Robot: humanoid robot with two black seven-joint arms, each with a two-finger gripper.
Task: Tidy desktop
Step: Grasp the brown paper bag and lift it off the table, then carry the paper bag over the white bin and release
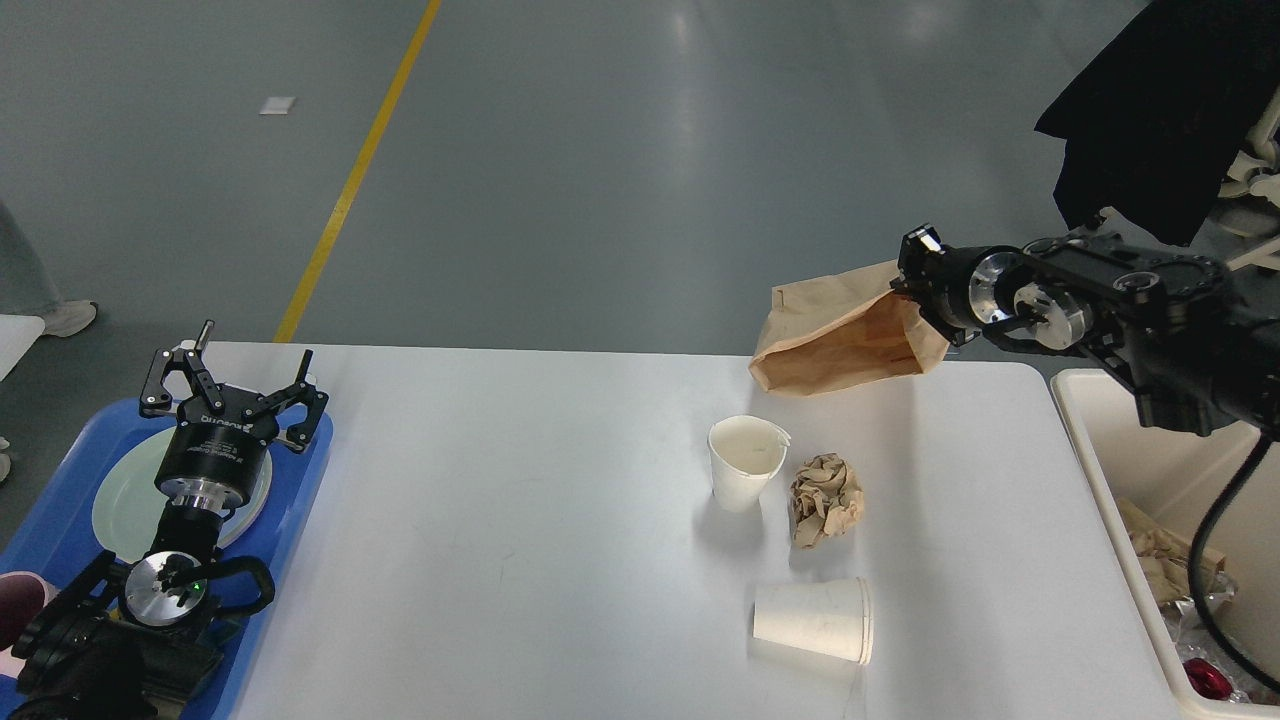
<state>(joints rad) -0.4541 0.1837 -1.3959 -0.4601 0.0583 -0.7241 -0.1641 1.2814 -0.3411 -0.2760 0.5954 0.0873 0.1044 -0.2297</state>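
Note:
The white desktop (520,520) fills the middle of the head view. My right gripper (912,275) is shut on a brown paper bag (840,335) and holds it in the air above the desktop's far right edge. An upright white paper cup (742,462), a crumpled brown paper ball (825,497) and a white paper cup lying on its side (815,620) rest on the desktop right of centre. My left gripper (232,385) is open and empty above the blue tray (300,480) at the left.
A pale green plate (120,500) lies in the blue tray, with a pink cup (18,600) at its near left. A cream bin (1180,480) with crumpled waste stands off the desktop's right end. A chair with a black garment (1170,110) stands far right.

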